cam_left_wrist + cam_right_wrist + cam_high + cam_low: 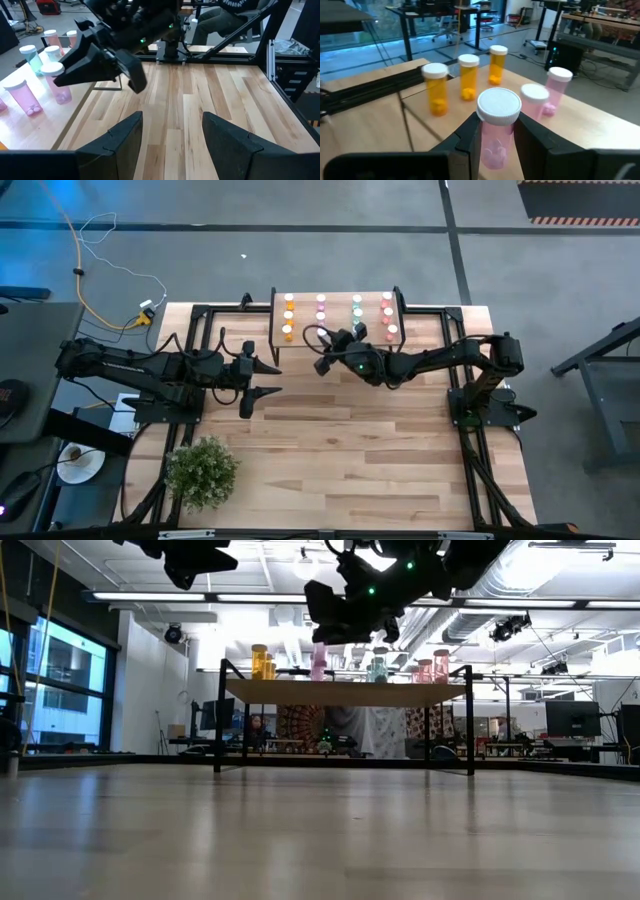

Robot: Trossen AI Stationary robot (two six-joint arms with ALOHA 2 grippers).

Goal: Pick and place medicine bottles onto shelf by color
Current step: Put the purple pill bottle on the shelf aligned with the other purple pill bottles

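The shelf (338,332) stands at the table's far edge with medicine bottles in rows by colour: orange (289,315), pink (321,304), teal-green (356,308) and red (388,315). My right gripper (495,120) reaches over the shelf's near edge (325,348), shut on a pink bottle (496,125) with a white cap. Beyond it stand three orange bottles (468,80) and two pink ones (547,95). My left gripper (172,135) hangs open above the table (266,380), left of the shelf, holding nothing. My right gripper pinches the pink bottle's body just under the white cap (496,134) between its two fingers (470,135), one on each side. The fingers come nearly level from the table's right and near side. The bottle stands upright; I cannot tell whether its base (62,97) touches the shelf.
A potted plant (202,470) sits at the table's near left corner. Black frame rails (215,330) run along the table's left and right sides. A seated person (235,12) shows beyond the table. The wide bare tabletop (350,450) lies in front of the shelf.
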